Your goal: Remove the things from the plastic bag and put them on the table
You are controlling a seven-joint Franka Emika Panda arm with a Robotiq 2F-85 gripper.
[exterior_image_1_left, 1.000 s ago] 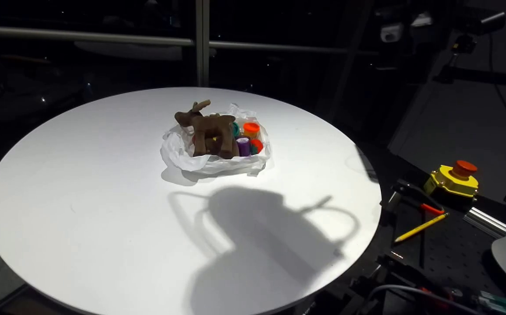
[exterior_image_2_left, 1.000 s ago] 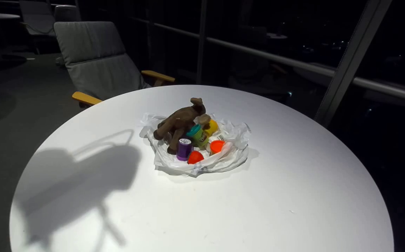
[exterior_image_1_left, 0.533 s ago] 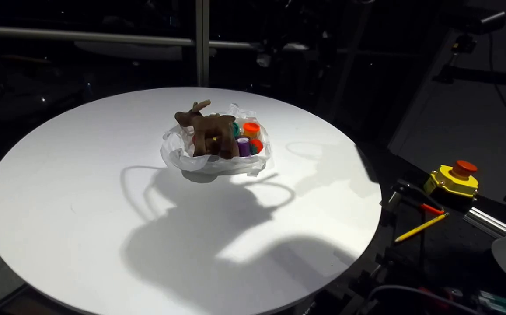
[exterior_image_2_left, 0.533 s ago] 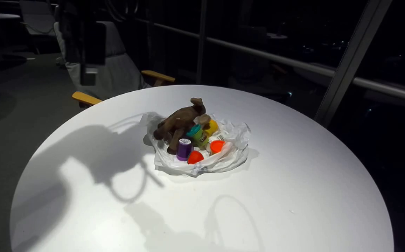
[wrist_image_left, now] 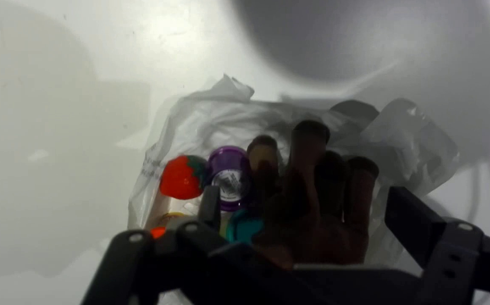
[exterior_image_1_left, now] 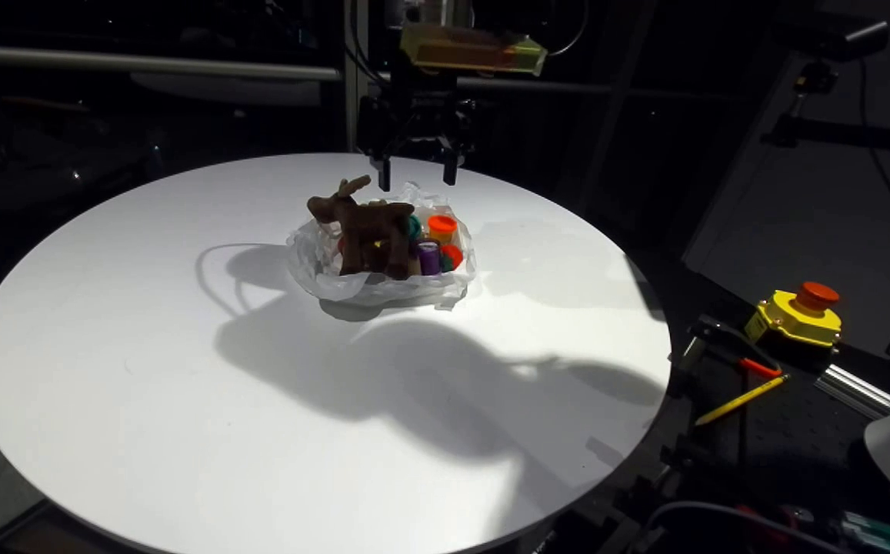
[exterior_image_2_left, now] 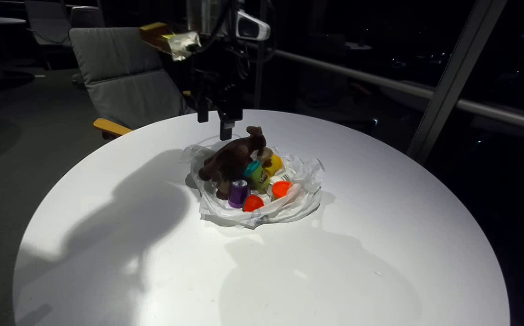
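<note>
A brown plush reindeer (exterior_image_1_left: pixel 368 223) stands in the crumpled whitish plastic bag (exterior_image_2_left: pixel 309 174), which lies spread on the round white table (exterior_image_1_left: pixel 145 385). Packed beside it in the bag are a purple tub (exterior_image_2_left: pixel 238 194), a green tub with teal lid (exterior_image_2_left: pixel 257 175), a yellow thing (exterior_image_2_left: pixel 273 164), an orange-lidded tub (exterior_image_2_left: pixel 281 189) and a red strawberry (wrist_image_left: pixel 183 178). Above the bag hangs my gripper (exterior_image_1_left: pixel 418 175), pointing down, jaws wide and nothing held. In the wrist view, the reindeer's dark body (wrist_image_left: pixel 312 237) appears between the two fingers, partly hidden by the gripper.
A dark bench (exterior_image_1_left: pixel 783 431) adjoins the table in an exterior view, bearing a yellow box with red button (exterior_image_1_left: pixel 798 315) and a yellow pencil (exterior_image_1_left: pixel 741 400). A grey armchair (exterior_image_2_left: pixel 128 77) stands behind the table. Arm shadows cross the tabletop.
The arm has swung in and come down over the bag; the gripper now shows above it in both exterior views. Shadows shifted. The bag and its contents have not moved.
</note>
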